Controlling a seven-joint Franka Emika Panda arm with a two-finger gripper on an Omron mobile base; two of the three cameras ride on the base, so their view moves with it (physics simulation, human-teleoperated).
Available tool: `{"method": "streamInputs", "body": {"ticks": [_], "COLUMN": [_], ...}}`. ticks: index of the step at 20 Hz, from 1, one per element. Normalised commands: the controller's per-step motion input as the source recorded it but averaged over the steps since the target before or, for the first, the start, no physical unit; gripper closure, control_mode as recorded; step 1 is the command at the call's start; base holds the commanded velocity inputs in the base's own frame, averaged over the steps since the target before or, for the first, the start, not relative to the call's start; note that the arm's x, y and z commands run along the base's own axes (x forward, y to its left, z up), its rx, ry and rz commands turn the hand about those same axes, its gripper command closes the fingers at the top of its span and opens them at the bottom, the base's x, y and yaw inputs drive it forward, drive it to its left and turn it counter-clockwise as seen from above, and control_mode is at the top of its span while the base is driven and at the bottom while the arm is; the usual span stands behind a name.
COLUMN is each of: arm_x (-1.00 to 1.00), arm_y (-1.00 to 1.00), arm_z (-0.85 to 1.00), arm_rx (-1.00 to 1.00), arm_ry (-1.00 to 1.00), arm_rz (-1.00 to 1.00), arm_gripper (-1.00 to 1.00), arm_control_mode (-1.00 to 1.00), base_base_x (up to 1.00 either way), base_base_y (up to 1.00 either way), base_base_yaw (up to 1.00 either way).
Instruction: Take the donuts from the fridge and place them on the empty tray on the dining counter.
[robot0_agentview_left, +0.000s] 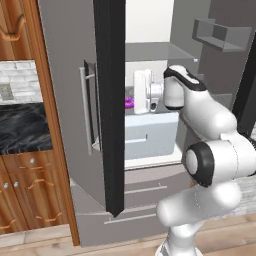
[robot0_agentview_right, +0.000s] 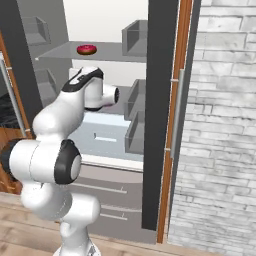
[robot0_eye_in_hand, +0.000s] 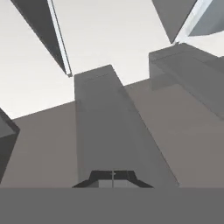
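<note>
Reaching into the open fridge (robot0_agentview_left: 150, 145) at centre frame in the left base view, with the white arm bent up from the lower right and the hand level with the middle shelf. Gripper (robot0_eye_in_hand: 113, 178) clenched, to judge by the hand view: two dark tips touching at bottom centre, nothing between them, grey shelf surfaces and white fridge wall ahead. Purple-magenta donut (robot0_agentview_left: 129, 103) peeking out just left of the white hand, on the grey shelf above the pale blue drawer, near the dark edge of the open left door. Red-pink donut (robot0_agentview_right: 86, 49) lying on the upper grey shelf in the upper left of the right base view, above the arm's wrist and well apart from the hand. Both donuts untouched. Black marble counter (robot0_agentview_left: 20, 127) and brown cabinets at the left edge; pale brick wall (robot0_agentview_right: 225, 125) along the right of the right base view.
</note>
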Motion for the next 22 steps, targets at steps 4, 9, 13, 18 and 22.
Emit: {"method": "streamInputs", "body": {"ticks": [4,9,13,18,22], "arm_x": [0.64,0.03,-0.61,-0.77,-0.89], "arm_y": [0.22,0.57,0.62,0.81,1.0], "arm_z": [-0.19,-0.01,0.09,0.23,-0.02], "arm_rx": [0.11,0.02,0.0,0.0,0.0], "arm_ry": [0.05,0.0,0.0,0.04,0.01], "arm_rz": [0.19,0.19,0.18,0.21,0.08], "arm_gripper": [1.0,1.0,1.0,1.0,1.0], "arm_control_mode": [-1.0,-1.0,-1.0,-1.0,-1.0], "base_base_x": [0.0,0.0,0.0,0.0,0.0], "base_base_y": [0.0,0.0,0.0,0.0,0.0], "base_base_yaw": [0.0,0.0,0.0,0.0,0.0]}}
